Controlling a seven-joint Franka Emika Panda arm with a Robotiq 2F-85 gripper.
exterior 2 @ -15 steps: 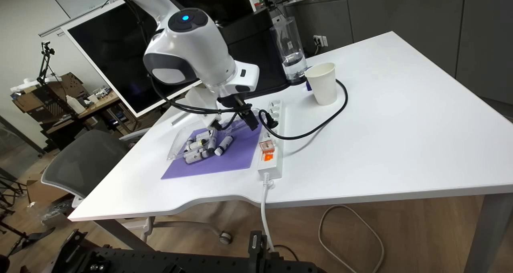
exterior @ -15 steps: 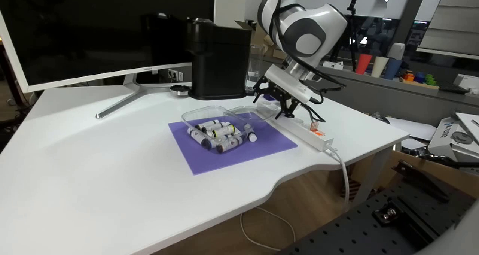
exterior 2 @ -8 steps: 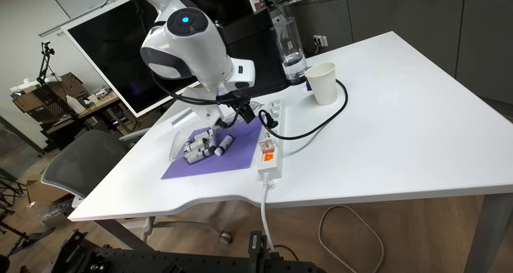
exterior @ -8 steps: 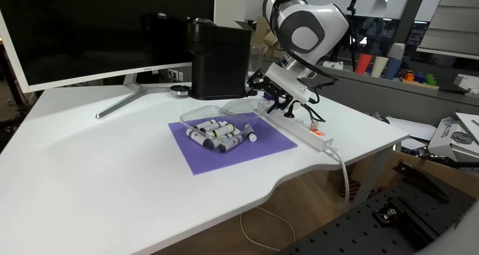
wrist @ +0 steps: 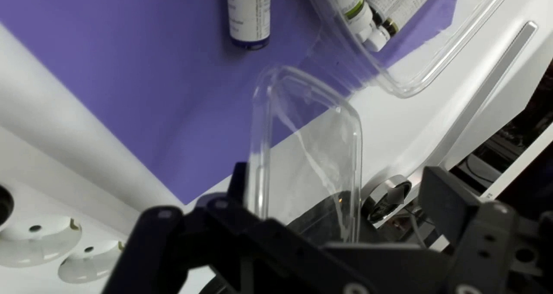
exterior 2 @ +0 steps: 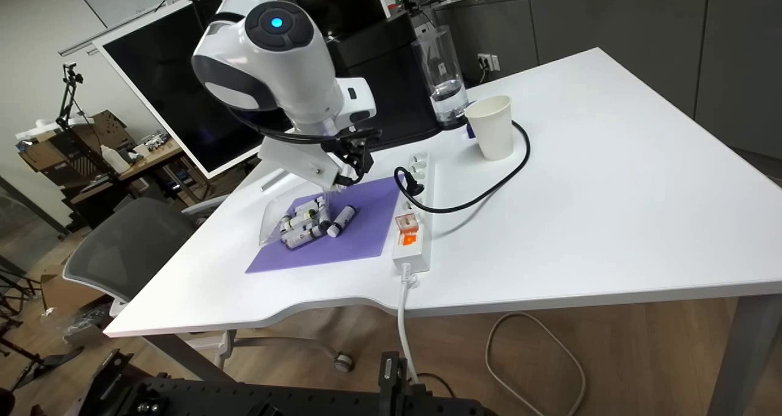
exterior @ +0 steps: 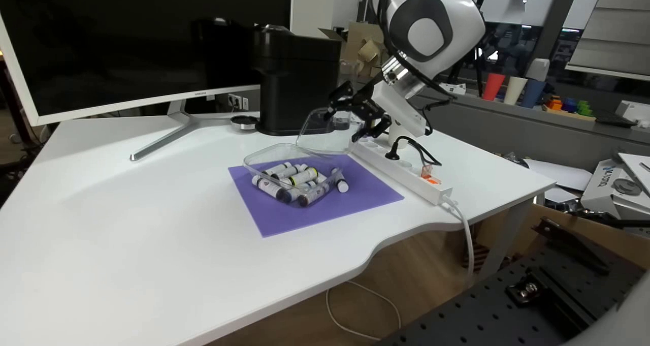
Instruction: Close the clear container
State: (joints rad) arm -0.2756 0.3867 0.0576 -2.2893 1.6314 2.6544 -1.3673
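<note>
1. My end effector [wrist: 341, 188] is spread wide, with no firm hold that I can make out; the transparent plastic lid [wrist: 309, 156] stands tilted between its fingers, positioned, I judge, for sweeping over rather than pinching.
2. That lid seems joined along one edge to the low, rectangular clear plastic container [exterior: 269, 154] on the flat purple mat [exterior: 325, 216]; white cylindrical bottles [exterior: 304, 177] inside probably steady it.
3. One loose white bottle [wrist: 249, 13] lies outside its wall.
4. The long white power strip [exterior: 414, 178] borders the mat, so I'd swing away from it, where the white worktop [exterior: 127, 234] runs on.

White-grey arm [exterior 2: 299, 80] (blue light [exterior 2: 277, 22]), black fingers [wrist: 447, 203].
</note>
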